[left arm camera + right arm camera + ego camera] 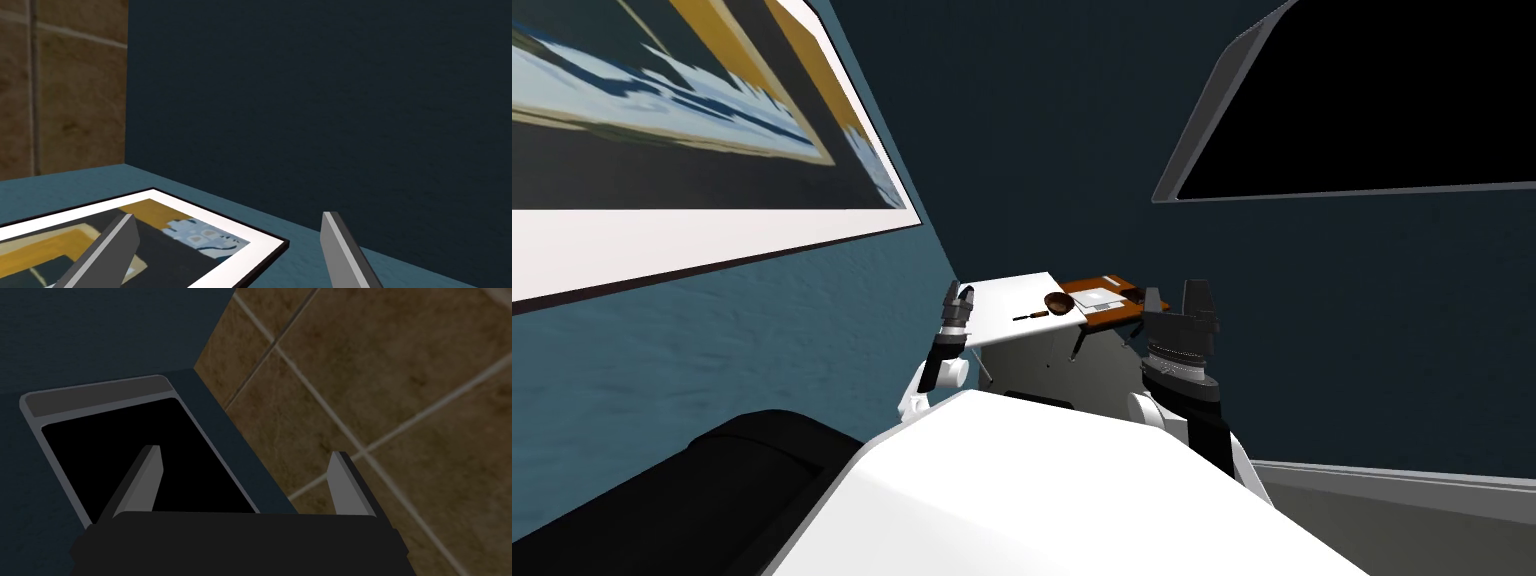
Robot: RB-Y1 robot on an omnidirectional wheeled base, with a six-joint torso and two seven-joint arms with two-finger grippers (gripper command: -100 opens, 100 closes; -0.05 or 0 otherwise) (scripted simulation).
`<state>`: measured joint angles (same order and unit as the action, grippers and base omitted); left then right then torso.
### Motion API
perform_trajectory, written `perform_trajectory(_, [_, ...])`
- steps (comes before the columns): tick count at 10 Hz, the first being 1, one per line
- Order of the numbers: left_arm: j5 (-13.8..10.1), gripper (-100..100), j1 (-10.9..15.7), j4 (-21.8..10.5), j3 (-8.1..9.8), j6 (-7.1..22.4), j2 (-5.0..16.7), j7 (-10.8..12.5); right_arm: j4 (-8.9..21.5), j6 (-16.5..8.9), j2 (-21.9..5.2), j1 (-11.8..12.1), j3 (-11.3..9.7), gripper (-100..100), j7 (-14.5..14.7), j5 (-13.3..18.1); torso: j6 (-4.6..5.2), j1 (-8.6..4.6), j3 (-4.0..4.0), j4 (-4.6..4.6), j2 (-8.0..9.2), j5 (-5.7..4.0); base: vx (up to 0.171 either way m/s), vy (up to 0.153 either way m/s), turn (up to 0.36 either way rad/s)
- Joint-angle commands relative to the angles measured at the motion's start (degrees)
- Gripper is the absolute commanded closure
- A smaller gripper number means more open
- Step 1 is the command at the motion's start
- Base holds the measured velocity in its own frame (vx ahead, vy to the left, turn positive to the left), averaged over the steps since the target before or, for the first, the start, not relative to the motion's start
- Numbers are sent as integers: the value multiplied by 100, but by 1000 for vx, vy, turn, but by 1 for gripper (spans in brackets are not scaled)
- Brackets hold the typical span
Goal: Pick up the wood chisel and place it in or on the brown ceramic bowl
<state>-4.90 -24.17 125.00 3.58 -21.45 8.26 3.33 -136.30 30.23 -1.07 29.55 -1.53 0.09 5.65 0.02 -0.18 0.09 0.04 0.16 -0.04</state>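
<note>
In the head view a small chisel (1031, 316) with an orange-brown handle lies on a white table (1004, 318) in the room's corner. The brown bowl (1058, 302) stands just right of the chisel, at the table's right edge. My left gripper (959, 293) is raised at the table's left edge, left of the chisel and apart from it; its fingers (107, 246) stand open and empty. My right gripper (1198, 293) is held up to the right of the table, also open with nothing between its fingers (145, 480).
An orange-brown desk (1102, 310) with a white laptop and a dark object adjoins the white table on the right. Blue walls meet behind the tables. A black couch arm (702, 480) lies at my lower left. A framed picture hangs on the left wall, a dark TV screen on the right.
</note>
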Motion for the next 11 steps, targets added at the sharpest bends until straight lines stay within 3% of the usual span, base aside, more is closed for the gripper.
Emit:
perform_trajectory(1, [-142,-100,169,-55,98,286,175,135,0,0,0,0,0,0,0,0,0,0,0,0,0,0,-47,-73,-166])
perform_trajectory(6, [-341,-100,416,-155,209,930,392,304,0,0,0,0,0,0,0,0,-1,-2,-3,-1,-5,0,-28,-53,-79])
perform_trajectory(11, [-700,-100,787,-340,392,1751,757,585,0,0,0,1,0,0,0,0,-4,-5,-4,-2,-7,-2,-20,-69,-98])
